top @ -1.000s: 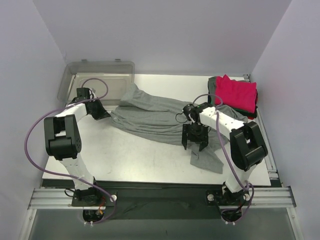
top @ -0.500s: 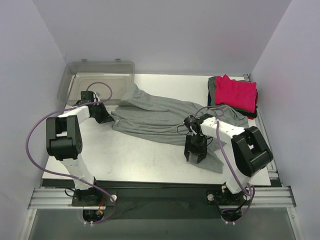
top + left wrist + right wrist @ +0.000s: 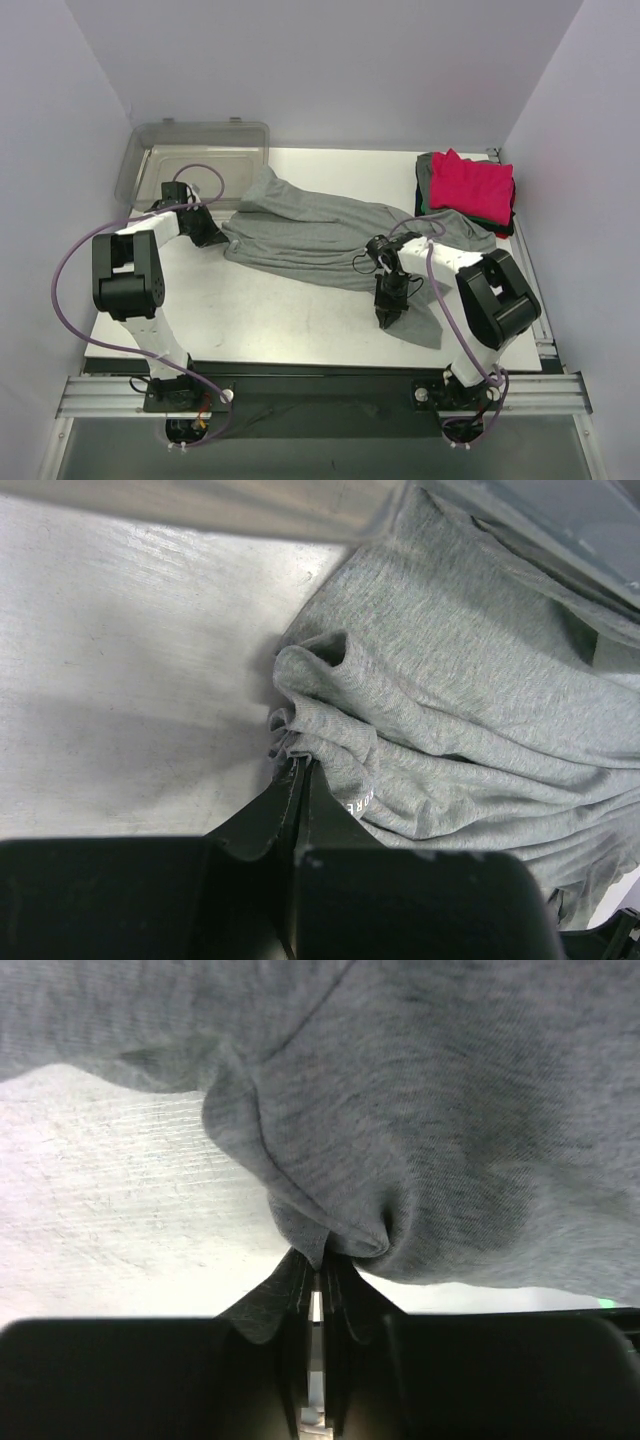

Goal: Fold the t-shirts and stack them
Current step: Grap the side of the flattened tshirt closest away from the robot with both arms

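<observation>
With the grey tee [image 3: 300,235] lying crumpled across the table [image 3: 250,310], the left gripper [image 3: 296,770] and right gripper [image 3: 318,1260] each pinch only a thin bunched fold of it, so either hold could slip once the cloth is pulled taut.

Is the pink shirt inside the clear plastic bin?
No, the pink shirt tops a folded pile at the far right corner, well apart from the clear bin at far left.
</observation>
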